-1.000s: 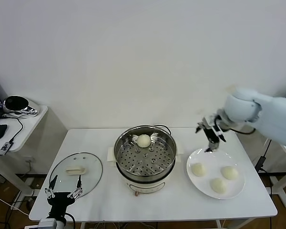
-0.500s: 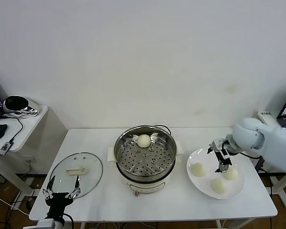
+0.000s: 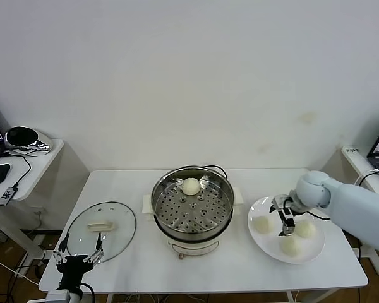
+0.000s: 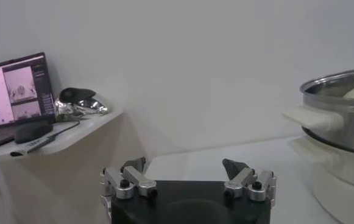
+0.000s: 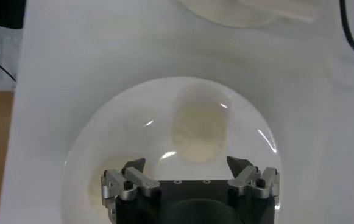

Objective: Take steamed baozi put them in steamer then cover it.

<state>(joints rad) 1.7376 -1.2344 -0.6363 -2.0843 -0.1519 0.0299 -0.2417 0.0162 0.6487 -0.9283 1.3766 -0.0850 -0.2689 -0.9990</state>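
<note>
A smooth white desk (image 3: 240, 268) carried the steamer (image 3: 192, 208), a round pot of shiny stainless steel on a white electric base, its flat tray pierced with rows of small holes. One steamed baozi (image 3: 190, 186), a smooth cream-white dome of dough, sat on that tray against the far wall of the pot. To the robot's right of the steamer lay a flat, round, glossy white plate (image 3: 265, 243) with three more buns: one (image 3: 262, 224) on the side nearest the pot, one (image 3: 305, 229) on the opposite side and one (image 3: 290, 245) at the near edge.

The right pincer (image 3: 285, 220) hung low over the plate among the three buns, its dark fingers spread wide and holding nothing; in the right wrist view a soft rounded bun (image 5: 199, 133) lay on the plate just ahead of the gap between the fingertips.

The left pincer (image 3: 77, 259) waited at the desk's near left edge, also wide and empty, just beside the round clear glass lid (image 3: 101, 230) with its white oblong handle.
</note>
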